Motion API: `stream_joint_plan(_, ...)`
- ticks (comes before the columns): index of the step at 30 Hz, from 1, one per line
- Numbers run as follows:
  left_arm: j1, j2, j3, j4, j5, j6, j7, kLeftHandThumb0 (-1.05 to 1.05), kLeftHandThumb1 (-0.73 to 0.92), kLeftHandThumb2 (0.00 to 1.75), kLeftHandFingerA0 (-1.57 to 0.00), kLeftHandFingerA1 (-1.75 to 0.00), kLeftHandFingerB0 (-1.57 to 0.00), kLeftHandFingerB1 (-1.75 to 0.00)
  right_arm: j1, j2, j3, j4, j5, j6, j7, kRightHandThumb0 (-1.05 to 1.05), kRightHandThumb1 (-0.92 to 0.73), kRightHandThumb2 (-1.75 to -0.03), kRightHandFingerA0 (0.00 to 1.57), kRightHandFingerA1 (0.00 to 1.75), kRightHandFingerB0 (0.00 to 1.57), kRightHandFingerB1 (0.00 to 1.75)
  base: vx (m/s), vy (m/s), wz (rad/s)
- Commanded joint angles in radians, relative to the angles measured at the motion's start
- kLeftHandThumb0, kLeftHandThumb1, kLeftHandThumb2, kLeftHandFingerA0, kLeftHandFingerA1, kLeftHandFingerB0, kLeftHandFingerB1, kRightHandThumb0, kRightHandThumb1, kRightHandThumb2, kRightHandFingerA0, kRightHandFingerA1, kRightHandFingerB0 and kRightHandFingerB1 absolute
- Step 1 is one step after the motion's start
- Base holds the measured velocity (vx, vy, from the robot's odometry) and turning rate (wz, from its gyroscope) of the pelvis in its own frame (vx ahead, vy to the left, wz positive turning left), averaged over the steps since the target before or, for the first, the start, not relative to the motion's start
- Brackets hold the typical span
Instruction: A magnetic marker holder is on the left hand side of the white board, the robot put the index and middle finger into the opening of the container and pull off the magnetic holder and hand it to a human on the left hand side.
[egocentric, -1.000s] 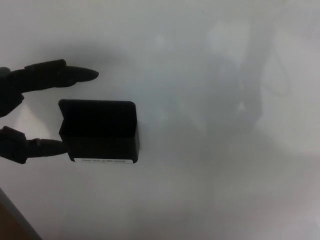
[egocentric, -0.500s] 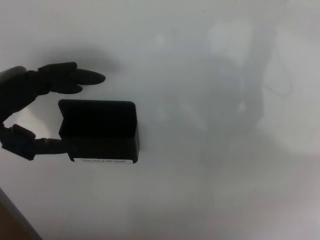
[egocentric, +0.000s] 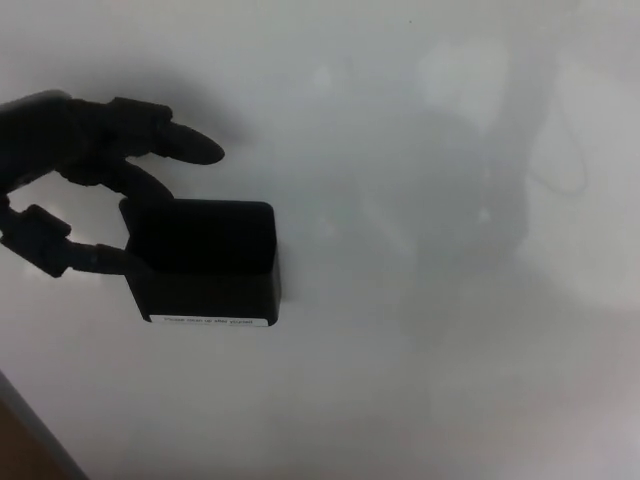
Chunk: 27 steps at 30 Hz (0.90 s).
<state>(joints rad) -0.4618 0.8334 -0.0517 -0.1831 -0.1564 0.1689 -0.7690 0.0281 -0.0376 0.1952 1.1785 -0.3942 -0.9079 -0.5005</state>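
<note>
While the black holder (egocentric: 205, 262) is sitting stuck on the left part of the whiteboard (egocentric: 420, 300), the left robot hand (egocentric: 75, 190) is reaching in with fingers (egocentric: 185, 145) spread open, its thumb touching the holder's left edge, gripping nothing

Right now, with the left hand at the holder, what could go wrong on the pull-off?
1. On the left hand, one finger points over the top of the magnetic holder rather than into its opening, so the pull may slip off.
2. Another finger meets only the holder's left edge; a sideways tug could slide it along the whiteboard instead of lifting it free.
</note>
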Motion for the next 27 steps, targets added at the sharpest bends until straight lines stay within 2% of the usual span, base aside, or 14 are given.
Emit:
stream_joint_plan(1,-0.177,0.025,-0.103,0.106,-0.020,0.141,-0.207,-0.48,0.46,0.54,-0.57,-0.42,-0.36,-0.34,-0.010,-0.034,0.024,0.001,-0.047,0.029,-0.053,-0.35,-0.65,-0.58,0.77,0.52,0.61,0.47,0.00,0.000,0.00)
stream_joint_plan(8,-0.273,-0.012,-0.175,0.192,0.025,0.122,-0.226,-0.49,0.49,0.55,-0.56,-0.40,-0.37,-0.33,-0.015,-0.035,0.040,-0.002,-0.057,0.035,-0.075,-0.34,-0.63,-0.59,0.82,0.55,0.61,0.47,0.00,0.000,0.00)
stream_joint_plan(12,-0.309,-0.022,-0.218,0.239,0.062,0.090,-0.249,-0.57,0.52,0.57,-0.47,-0.37,-0.33,-0.32,-0.021,-0.037,0.046,0.001,-0.066,0.037,-0.091,-0.35,-0.63,-0.58,0.82,0.56,0.62,0.47,0.00,0.000,0.00)
stream_joint_plan(13,-0.325,-0.022,-0.237,0.252,0.079,0.094,-0.262,-0.65,0.45,0.76,-0.34,-0.45,-0.26,-0.41,-0.024,-0.037,0.048,0.001,-0.067,0.038,-0.093,-0.35,-0.64,-0.59,0.82,0.56,0.61,0.46,0.00,0.000,0.00)
stream_joint_plan(14,-0.331,-0.021,-0.246,0.256,0.086,0.097,-0.268,-0.65,0.45,0.76,-0.34,-0.45,-0.26,-0.41,-0.024,-0.037,0.048,0.001,-0.066,0.038,-0.092,-0.35,-0.64,-0.59,0.82,0.56,0.61,0.46,0.00,0.000,0.00)
stream_joint_plan(15,-0.344,-0.018,-0.263,0.260,0.097,0.109,-0.281,-0.61,0.52,0.57,-0.35,-0.35,-0.28,-0.30,-0.025,-0.038,0.049,0.002,-0.067,0.039,-0.092,-0.36,-0.64,-0.59,0.82,0.55,0.61,0.46,0.00,0.000,0.00)
stream_joint_plan(23,-0.377,-0.001,-0.316,0.253,0.133,0.157,-0.334,-0.57,0.53,0.56,-0.32,-0.36,-0.26,-0.30,-0.022,-0.037,0.061,-0.003,-0.078,0.052,-0.106,-0.36,-0.64,-0.58,0.83,0.56,0.60,0.45,0.00,0.000,0.00)
stream_joint_plan(24,-0.365,0.000,-0.325,0.257,0.147,0.143,-0.335,-0.63,0.45,0.73,-0.28,-0.44,-0.22,-0.39,-0.023,-0.035,0.062,0.000,-0.077,0.048,-0.104,-0.35,-0.63,-0.59,0.82,0.58,0.61,0.47,0.00,0.000,0.00)
stream_joint_plan(27,-0.356,-0.005,-0.332,0.262,0.162,0.135,-0.338,-0.63,0.45,0.72,-0.28,-0.43,-0.21,-0.38,-0.025,-0.034,0.064,0.002,-0.076,0.047,-0.103,-0.35,-0.63,-0.59,0.81,0.57,0.61,0.47,0.00,0.000,0.00)
